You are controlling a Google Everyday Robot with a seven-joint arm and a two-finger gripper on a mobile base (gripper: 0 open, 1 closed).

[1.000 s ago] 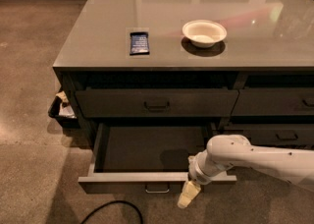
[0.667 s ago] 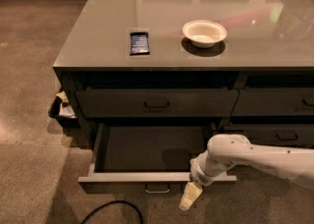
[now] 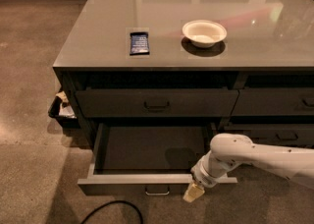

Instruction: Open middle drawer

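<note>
The middle drawer (image 3: 157, 181) stands pulled out from the dark counter, below the closed top drawer (image 3: 157, 103). Its inside is bare and its loop handle (image 3: 157, 191) shows at the front centre. My gripper (image 3: 194, 193), pale cream at the tip of the white arm (image 3: 255, 156), hangs just in front of the drawer's front panel. It is to the right of the handle and not on it.
On the countertop lie a dark blue packet (image 3: 139, 42) and a white bowl (image 3: 204, 33). Closed drawers (image 3: 287, 135) fill the right column. A bin with trash (image 3: 63, 110) sits at the counter's left side. A black cable (image 3: 113, 210) curls on the floor in front.
My gripper has shifted slightly to the right along the drawer front. The drawer is pulled out slightly further than before.
</note>
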